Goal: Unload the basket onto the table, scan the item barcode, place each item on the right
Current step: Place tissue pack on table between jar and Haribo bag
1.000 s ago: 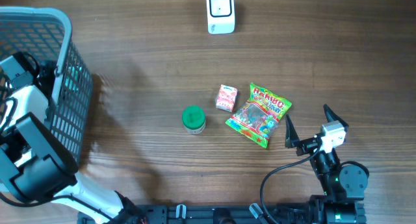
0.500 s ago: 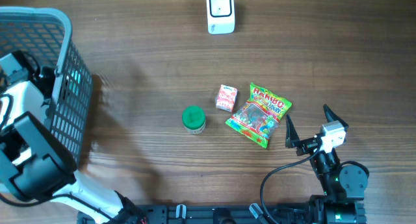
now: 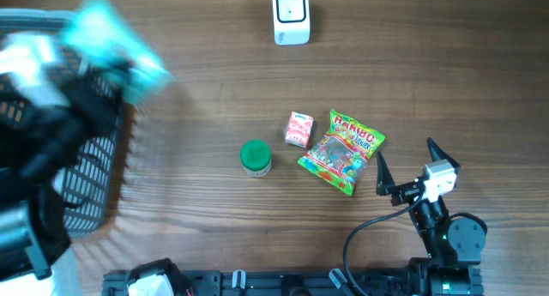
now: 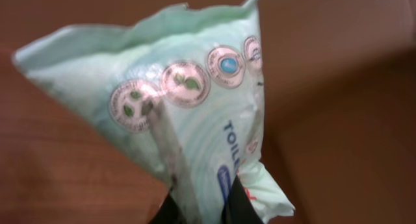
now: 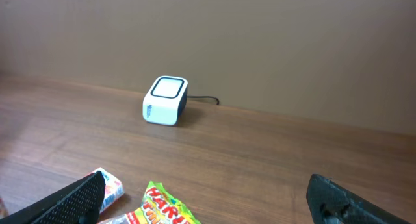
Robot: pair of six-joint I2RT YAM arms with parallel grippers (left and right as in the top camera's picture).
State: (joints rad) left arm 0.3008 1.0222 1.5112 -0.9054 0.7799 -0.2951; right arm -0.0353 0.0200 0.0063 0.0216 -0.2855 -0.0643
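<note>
The left fingers point(image 4: 244, 210) pinch the lower edge of a pale green packet point(image 4: 195, 113), whose length runs away from them. It hangs over the basket point(image 3: 86, 176) rim, well left of the scanner point(image 3: 291, 15). The right fingers point(image 5: 84, 198), spread and empty, sit nearer than the scanner, past the sweets bag point(image 3: 341, 152).

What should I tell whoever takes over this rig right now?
Left gripper: shut on a pale green packet, up by the basket, blurred overhead.
Right gripper: open, empty, beside the sweets bag.
Scanner: far side of the table.
Done: packet gripped.
Left: carry it to the scanner and show its barcode; no barcode visible yet.
</note>
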